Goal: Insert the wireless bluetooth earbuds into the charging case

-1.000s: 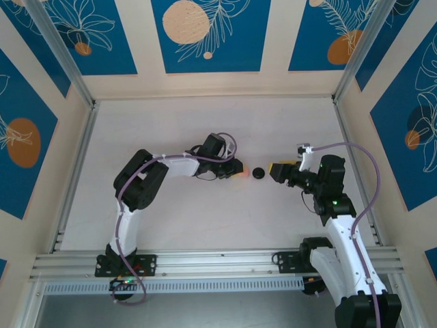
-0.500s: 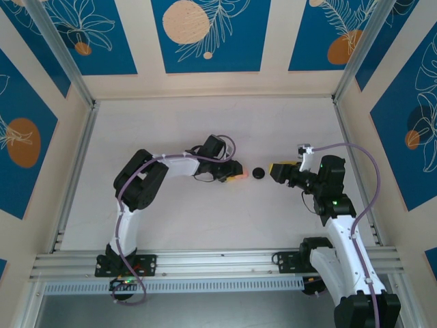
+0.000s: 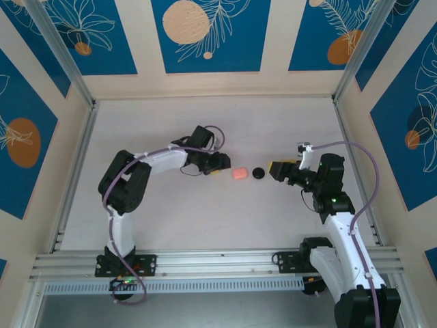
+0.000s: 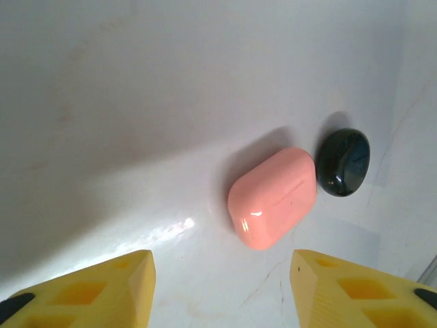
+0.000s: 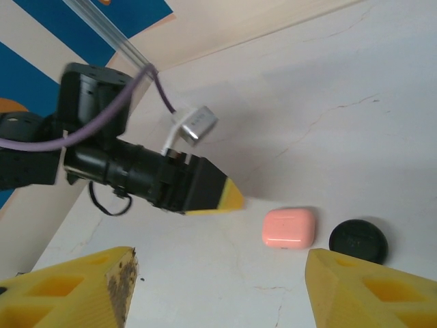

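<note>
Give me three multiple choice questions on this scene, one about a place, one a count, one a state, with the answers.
1. Relative to the glossy black round case, the glossy salmon-pink rounded plastic case lies: A) on top of it; B) beside it, on the left gripper's side; C) behind it, by the far wall.
2. Cases on the pale table: A) one; B) two; C) four.
3. The left gripper's jaws are: A) shut on the pink case; B) shut on the black case; C) open, empty.
Answers: 1 B, the top view shows them side by side; 2 B, one pink, one black; 3 C, the left wrist view shows bare table between the jaws.
</note>
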